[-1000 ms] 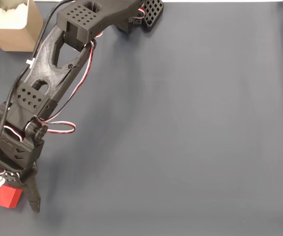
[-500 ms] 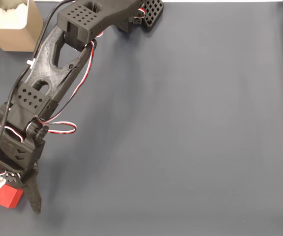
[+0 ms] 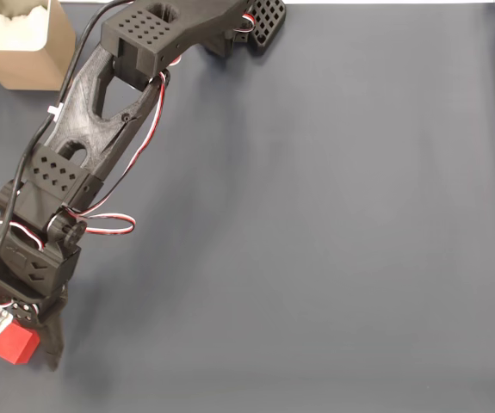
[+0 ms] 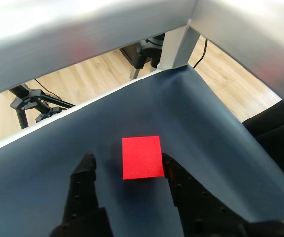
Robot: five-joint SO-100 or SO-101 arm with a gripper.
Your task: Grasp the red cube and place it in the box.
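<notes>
Red cube point(image 4: 142, 157) now between the spread claw point(image 4: 127, 164) fingers (claw slightly lower than a second ago).

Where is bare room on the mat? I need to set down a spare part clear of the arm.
Free: the dark mat right of the arm, out to its far edge. Crowded: the left strip, with the box at top and the gripper straddling the red cube at bottom.

Arm stretched low, tool point(image 4: 128, 164) fingers spread apart.
</notes>
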